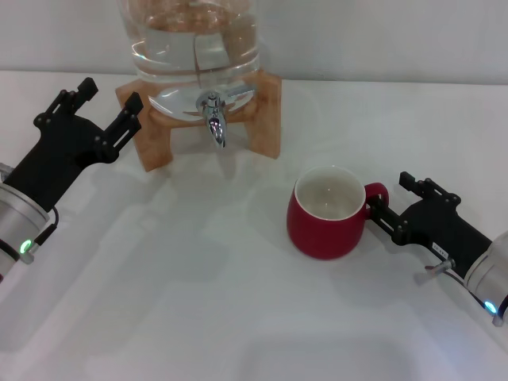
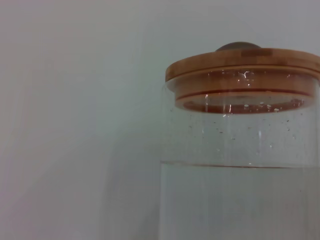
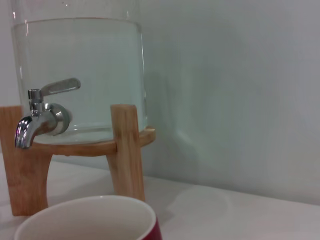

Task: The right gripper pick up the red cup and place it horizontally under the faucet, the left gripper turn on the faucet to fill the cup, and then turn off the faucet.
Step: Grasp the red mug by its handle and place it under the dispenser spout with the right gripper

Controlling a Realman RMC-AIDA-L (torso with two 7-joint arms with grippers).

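Pick-up step: the right end effector [image 1: 386, 208] sits at the cup [image 1: 327, 212] handle, fingers spread either side, not yet pinching. The cup stands upright on the table [image 1: 198, 302], off right of the faucet [image 1: 213, 117]. Next: close, lift, carry under the spout. Left end effector [image 1: 107, 103] waits spread beside the stand [image 1: 155, 143].

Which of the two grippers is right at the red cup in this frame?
The right gripper, the white-labelled claw, sits at the red cup, its fingers around the handle. The left gripper is open, far off beside the wooden stand.
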